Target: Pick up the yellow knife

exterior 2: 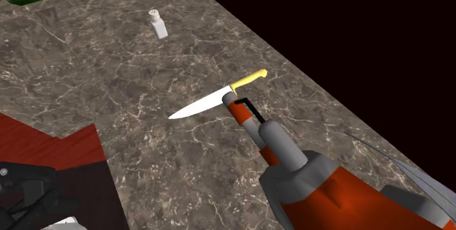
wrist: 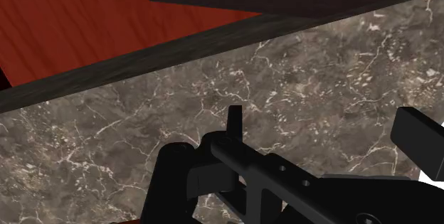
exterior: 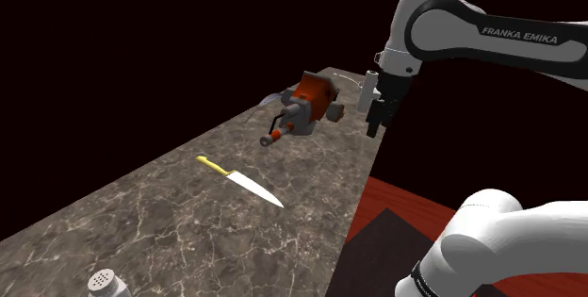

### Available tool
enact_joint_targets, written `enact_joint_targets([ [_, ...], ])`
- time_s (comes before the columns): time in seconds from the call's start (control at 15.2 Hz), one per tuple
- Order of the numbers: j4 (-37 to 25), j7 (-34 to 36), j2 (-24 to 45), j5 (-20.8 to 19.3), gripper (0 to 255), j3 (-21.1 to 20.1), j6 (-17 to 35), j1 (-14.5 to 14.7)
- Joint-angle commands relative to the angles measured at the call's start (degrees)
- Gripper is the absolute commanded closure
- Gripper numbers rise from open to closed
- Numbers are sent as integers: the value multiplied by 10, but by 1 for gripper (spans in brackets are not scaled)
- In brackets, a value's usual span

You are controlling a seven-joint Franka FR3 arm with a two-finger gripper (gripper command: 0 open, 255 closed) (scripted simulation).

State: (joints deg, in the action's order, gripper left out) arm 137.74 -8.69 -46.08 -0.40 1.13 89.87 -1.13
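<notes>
The knife (exterior: 240, 182), with a yellow handle and a pale blade, lies flat on the marbled stone countertop (exterior: 170, 229). In the second exterior view the knife (exterior 2: 219, 97) lies mid-counter, its handle pointing to that view's upper right. My black gripper (exterior: 377, 116) hangs above the counter's edge, well to the shoulder view's right of the knife and farther back. Its fingers stand apart with nothing between them. In the wrist view the gripper (wrist: 324, 126) looks down on bare marble near the counter's edge.
An orange and grey device (exterior: 306, 107) lies on the counter just left of the gripper, looming large in the second exterior view (exterior 2: 321, 185). A white shaker (exterior: 106, 284) stands at the near end. Red floor (exterior: 396, 210) lies beyond the counter's edge.
</notes>
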Motion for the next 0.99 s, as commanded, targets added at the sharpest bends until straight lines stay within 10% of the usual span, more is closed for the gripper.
enact_joint_targets([
  [0.0, 0, 0, 0, 0, 0, 0, 0, 0],
  [0.92, -81, 84, 236, 54, 0, -99, 166, 51],
])
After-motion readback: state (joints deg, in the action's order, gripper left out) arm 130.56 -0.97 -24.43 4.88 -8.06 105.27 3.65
